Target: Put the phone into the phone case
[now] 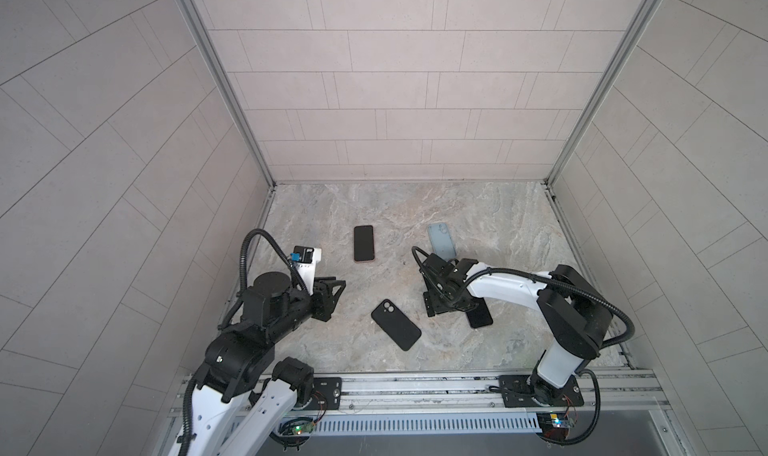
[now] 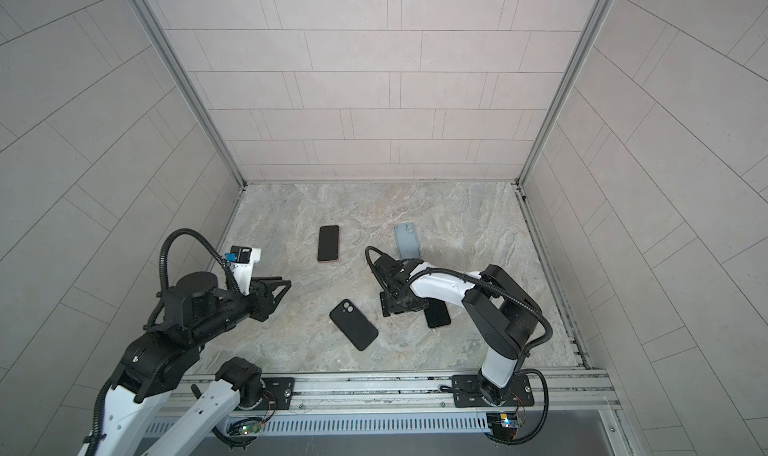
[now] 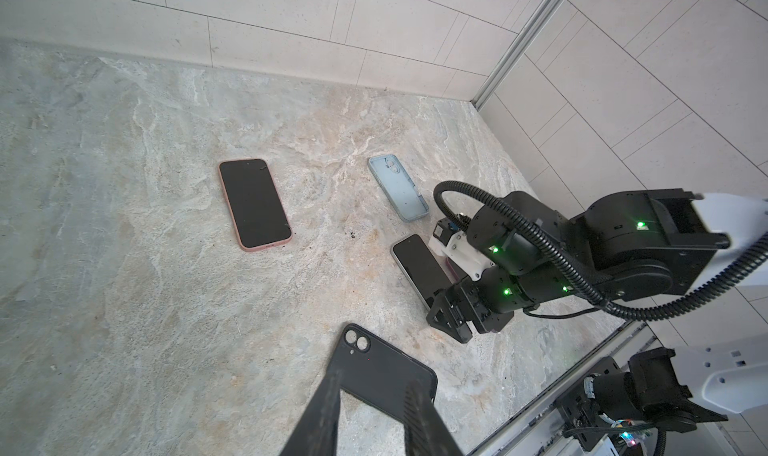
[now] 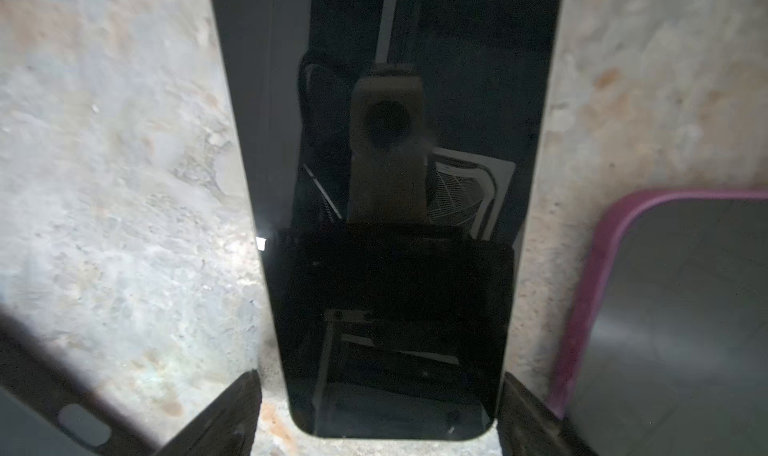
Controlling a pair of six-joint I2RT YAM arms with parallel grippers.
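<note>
Marble-patterned desk [image 1: 415,208] is carrying everything. The black phone [image 4: 395,184] is lying flat, screen up, on the right near the front, just apart from the black phone case [image 1: 396,324], which is resting nearer the middle with its camera cut-outs showing. The right gripper [image 4: 380,395] is reaching down over the phone's end, its fingers [image 4: 232,416] spread wide and flanking the two long edges. Bare desk is showing beside one finger, and the other seems just clear, though that side is dark. The left gripper [image 3: 372,391] is hanging left of the case, its fingers [image 3: 328,412] partly parted and gripping nothing. A pale blue case [image 1: 442,240] and a pink-cased phone [image 1: 364,243] are lying farther back.
</note>
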